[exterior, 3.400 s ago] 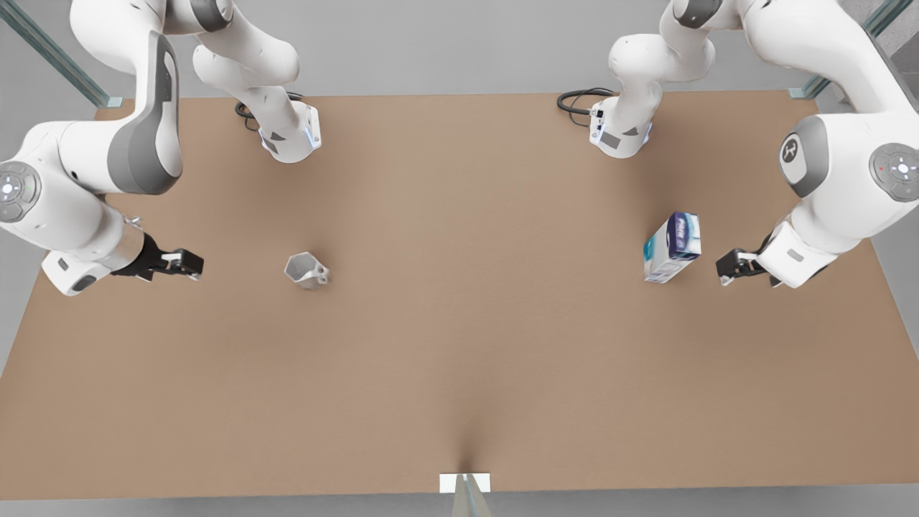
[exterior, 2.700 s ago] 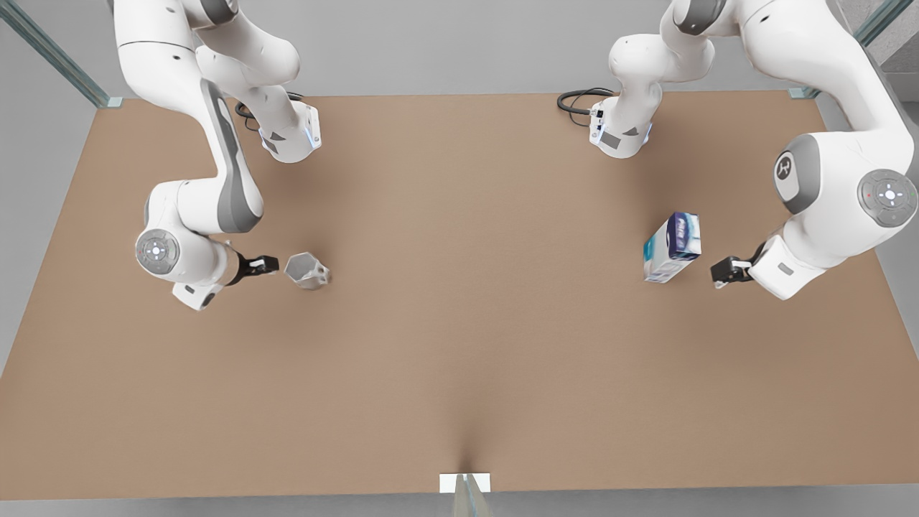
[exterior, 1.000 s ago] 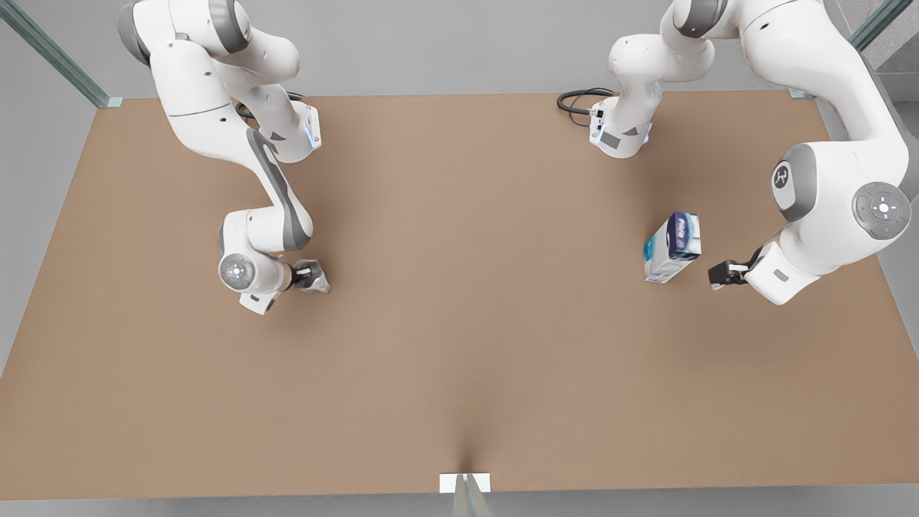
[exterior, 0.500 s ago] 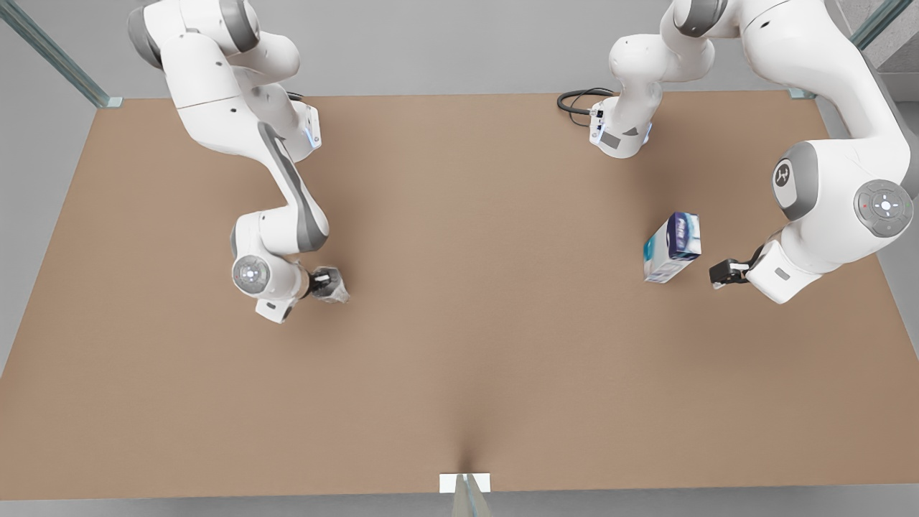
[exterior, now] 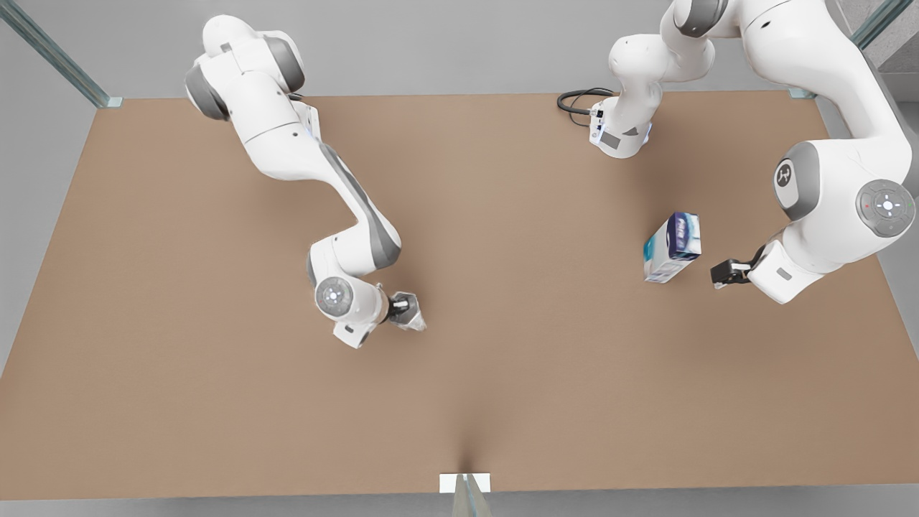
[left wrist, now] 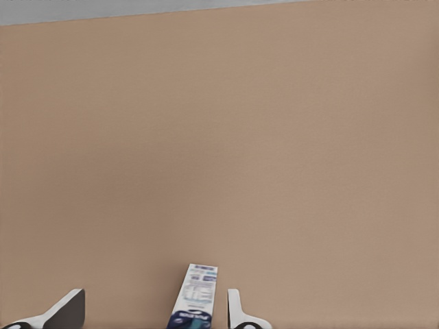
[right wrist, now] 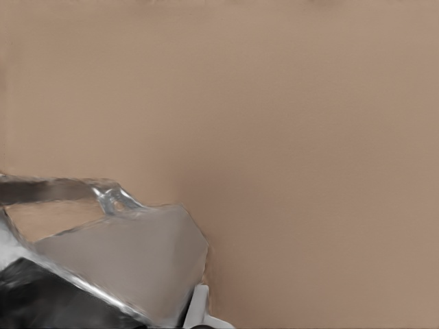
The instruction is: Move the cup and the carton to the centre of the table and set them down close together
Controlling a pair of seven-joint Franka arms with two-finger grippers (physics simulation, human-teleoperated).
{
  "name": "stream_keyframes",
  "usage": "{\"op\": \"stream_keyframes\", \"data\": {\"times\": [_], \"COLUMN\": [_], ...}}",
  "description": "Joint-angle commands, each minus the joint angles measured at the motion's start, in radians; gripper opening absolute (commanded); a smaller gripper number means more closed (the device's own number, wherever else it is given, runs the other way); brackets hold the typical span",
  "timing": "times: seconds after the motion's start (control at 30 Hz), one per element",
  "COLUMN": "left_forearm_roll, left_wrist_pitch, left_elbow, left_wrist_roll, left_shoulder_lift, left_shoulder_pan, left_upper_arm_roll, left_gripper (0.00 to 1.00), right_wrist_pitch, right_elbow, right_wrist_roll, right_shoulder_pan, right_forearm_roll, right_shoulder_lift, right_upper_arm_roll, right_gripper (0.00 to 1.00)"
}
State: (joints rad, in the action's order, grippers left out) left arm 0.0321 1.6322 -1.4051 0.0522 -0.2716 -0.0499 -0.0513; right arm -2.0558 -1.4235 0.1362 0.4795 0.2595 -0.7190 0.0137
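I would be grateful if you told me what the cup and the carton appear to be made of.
The cup, held in the right hand, looks like glazed ceramic or perhaps glass: pale grey, faceted, with bright glossy highlights. The carton, standing near the open left hand, looks like printed cardboard: flat faces, sharp edges, blue and teal print.

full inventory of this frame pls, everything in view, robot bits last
cup: 1, pale grey-white, held just short of the table's centre, on the front view's left
carton: 1, white with blue and teal print, upright on the front view's right
table: 1, light brown, under everything
cable: 1, black, coiled at the far edge by an arm base
right gripper: 1, black, shut on the cup
left gripper: 1, black with white pads, open, beside the carton, not touching it
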Motion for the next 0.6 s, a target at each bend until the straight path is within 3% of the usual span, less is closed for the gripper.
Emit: {"op": "stream_keyframes", "data": {"times": [0.0,0.2,0.33,0.57], "left_forearm_roll": [0.000,0.000,-0.001,-0.009], "left_wrist_pitch": [0.000,0.002,0.002,-0.003], "left_elbow": [0.000,0.000,0.000,-0.002], "left_wrist_roll": [0.000,0.000,0.000,0.000], "left_shoulder_lift": [0.000,0.000,-0.001,-0.001], "left_shoulder_pan": [-0.001,-0.001,-0.001,-0.001], "left_upper_arm_roll": [-0.001,-0.001,0.001,0.001], "left_gripper": [1.00,1.00,1.00,1.00], "right_wrist_pitch": [0.002,0.049,0.040,-0.047], "right_elbow": [0.015,0.189,0.396,0.451], "right_wrist_roll": [0.006,0.029,0.124,0.181], "right_shoulder_pan": [0.001,0.037,0.102,0.143], "right_forearm_roll": [-0.011,-0.005,0.001,0.000], "right_shoulder_lift": [-0.010,-0.117,-0.264,-0.346], "right_upper_arm_roll": [0.000,-0.006,-0.008,-0.046], "right_gripper": [0.21,0.21,0.21,0.21]}}
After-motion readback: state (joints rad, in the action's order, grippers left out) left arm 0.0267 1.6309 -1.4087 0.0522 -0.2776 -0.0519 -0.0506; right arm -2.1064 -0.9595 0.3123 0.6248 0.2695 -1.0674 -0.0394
